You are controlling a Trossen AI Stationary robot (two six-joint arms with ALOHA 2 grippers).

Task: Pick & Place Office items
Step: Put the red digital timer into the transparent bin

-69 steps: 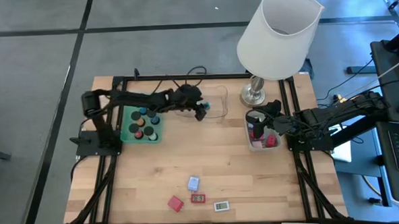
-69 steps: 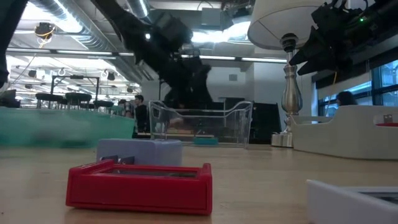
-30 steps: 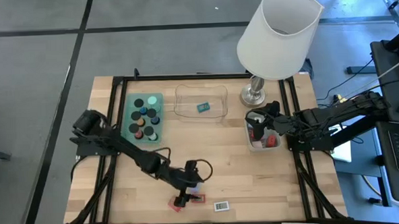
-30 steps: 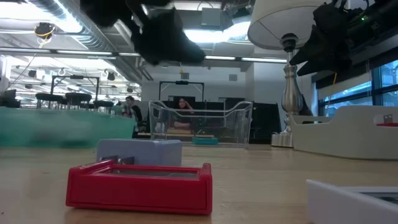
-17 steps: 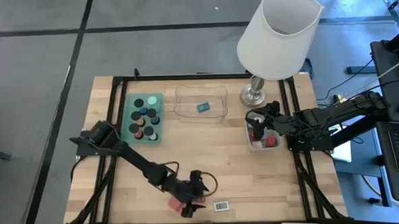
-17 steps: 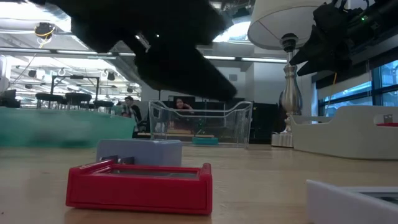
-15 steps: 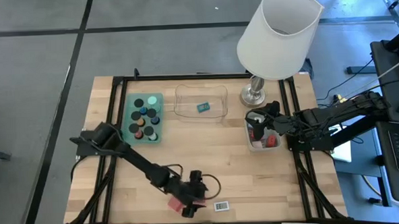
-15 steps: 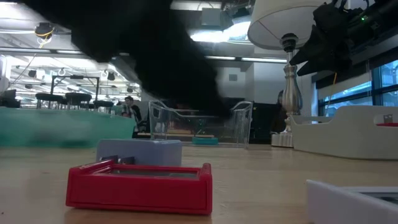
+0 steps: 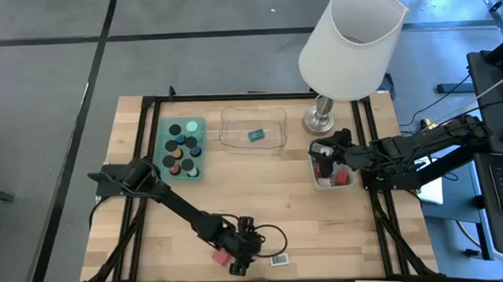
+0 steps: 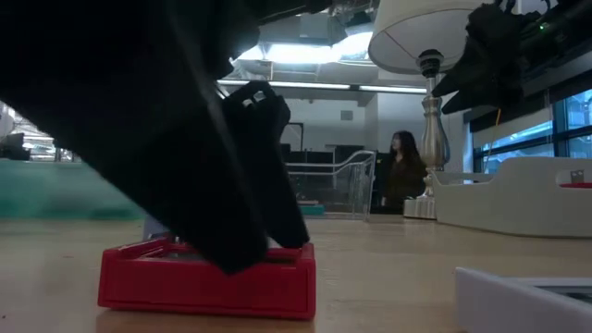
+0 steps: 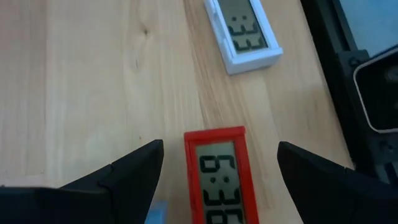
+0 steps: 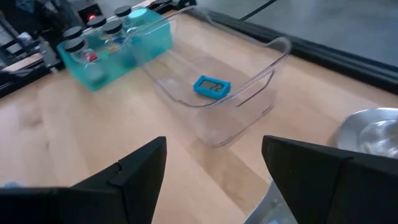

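Observation:
A red flat display [image 11: 219, 177] lies on the wood near the table's front edge. My left gripper [image 11: 219, 146] stands open over it, pointing steeply down, one finger [image 11: 127, 174] on each side and wood showing between fingers and display. In the high view this gripper [image 9: 242, 259] covers the display; in the low view its dark fingers [image 10: 222, 222] stand before the red display [image 10: 208, 282]. A white display [image 11: 245, 31] and a red block [image 9: 221, 257] lie close by. My right gripper [image 12: 214, 140] waits open above the grey tray [image 9: 331, 180].
A green tray [image 9: 179, 148] of black cylinders and a clear tray [image 9: 253, 128] holding a blue display [image 12: 211, 86] stand at the back. A white-shaded lamp [image 9: 349, 43] rises at the back right. A pale blue block [image 11: 155, 211] lies beside the left fingers.
My left gripper has gone toward the table's near edge and down, tipping more steeply, until its fingers straddle the red display. It has stayed open. The display and the pieces around it have not moved.

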